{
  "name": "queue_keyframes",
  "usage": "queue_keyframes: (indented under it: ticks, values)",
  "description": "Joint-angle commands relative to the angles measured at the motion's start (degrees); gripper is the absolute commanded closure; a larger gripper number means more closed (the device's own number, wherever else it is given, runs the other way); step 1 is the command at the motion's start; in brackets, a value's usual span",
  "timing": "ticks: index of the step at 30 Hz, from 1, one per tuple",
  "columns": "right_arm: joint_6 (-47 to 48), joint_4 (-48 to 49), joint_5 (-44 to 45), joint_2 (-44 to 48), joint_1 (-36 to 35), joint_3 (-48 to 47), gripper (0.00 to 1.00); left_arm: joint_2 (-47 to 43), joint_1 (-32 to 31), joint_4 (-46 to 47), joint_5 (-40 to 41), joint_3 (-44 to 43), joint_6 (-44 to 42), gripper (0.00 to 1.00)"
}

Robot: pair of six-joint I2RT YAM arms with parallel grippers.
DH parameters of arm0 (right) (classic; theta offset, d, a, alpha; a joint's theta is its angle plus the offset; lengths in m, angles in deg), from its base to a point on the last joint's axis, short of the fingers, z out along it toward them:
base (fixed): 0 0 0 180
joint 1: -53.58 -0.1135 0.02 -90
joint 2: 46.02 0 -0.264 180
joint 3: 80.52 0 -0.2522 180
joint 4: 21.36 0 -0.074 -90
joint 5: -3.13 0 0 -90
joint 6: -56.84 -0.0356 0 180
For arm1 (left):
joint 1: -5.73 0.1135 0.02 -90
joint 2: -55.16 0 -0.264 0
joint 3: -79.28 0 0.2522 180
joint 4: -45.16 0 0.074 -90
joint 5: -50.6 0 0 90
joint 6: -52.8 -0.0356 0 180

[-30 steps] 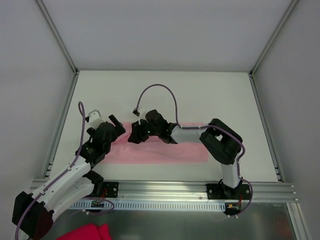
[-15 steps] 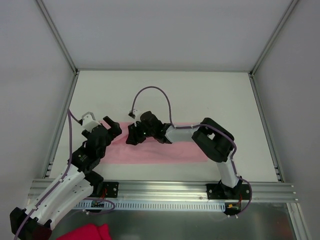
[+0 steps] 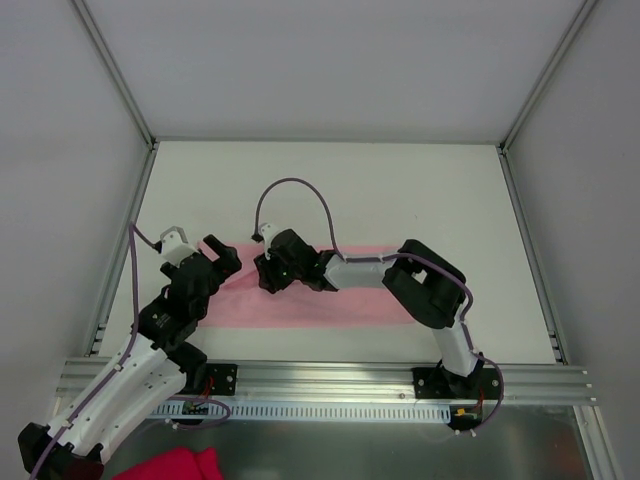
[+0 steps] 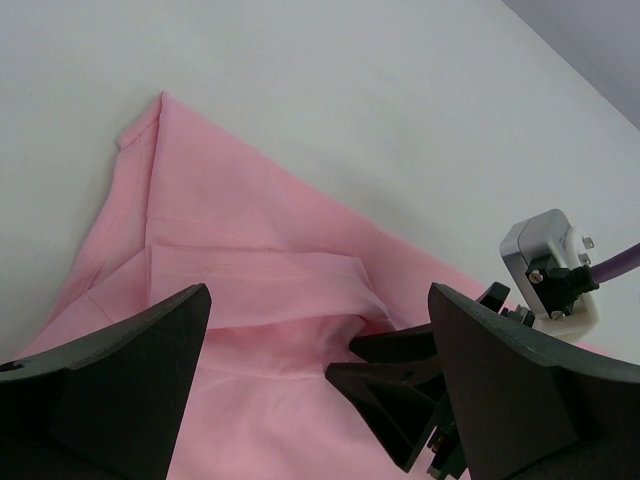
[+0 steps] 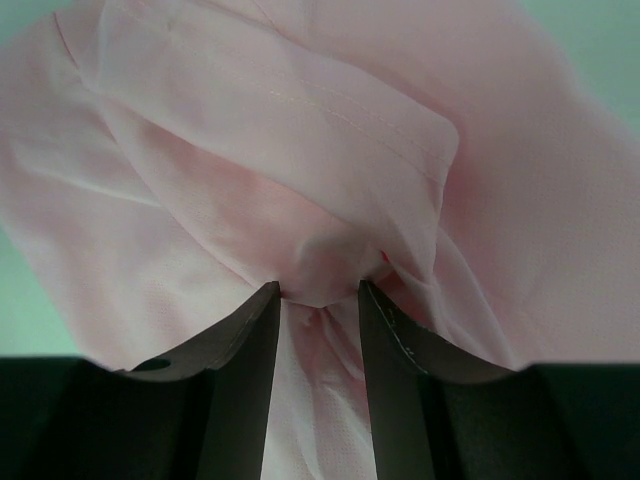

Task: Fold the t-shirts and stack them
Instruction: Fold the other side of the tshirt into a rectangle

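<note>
The pale pink t-shirt lies as a long folded strip across the near half of the white table. My right gripper reaches left over it and is shut on a bunched fold near the shirt's left part; the right wrist view shows the cloth pinched between the fingertips. My left gripper hovers open above the shirt's left end, nothing between its fingers. In the left wrist view the pointed pink corner lies ahead of the open gripper, with the right gripper nosing into the fold.
A deep magenta cloth lies below the arm rail at the bottom left. Metal frame posts border the table on both sides. Bare white table shows beyond the shirt.
My right gripper has come down with the fold in it. The left arm has shifted slightly to the left, its gripper staying open.
</note>
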Motion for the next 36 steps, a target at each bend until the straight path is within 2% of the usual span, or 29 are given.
queue_keyframes:
  ticks: [1, 15, 26, 36]
  values:
    - [2.2, -1.5, 2.3, 2.9, 0.0, -2.5, 0.59, -0.1, -0.6, 0.3, -0.3, 0.1, -0.9, 0.07]
    - [2.8, -4.3, 3.5, 5.2, -0.9, -7.3, 0.63, 1.1, -0.6, 1.0, -1.3, -0.9, -1.6, 0.07]
    - [-1.3, -3.5, 0.1, -1.2, 1.1, -10.9, 0.69, 0.0, -0.6, 0.0, -0.5, -0.4, -1.4, 0.07]
    - [-2.1, -2.1, -4.2, -3.5, 2.8, -10.3, 0.69, 1.2, -0.6, 0.0, 1.1, -0.9, -1.7, 0.07]
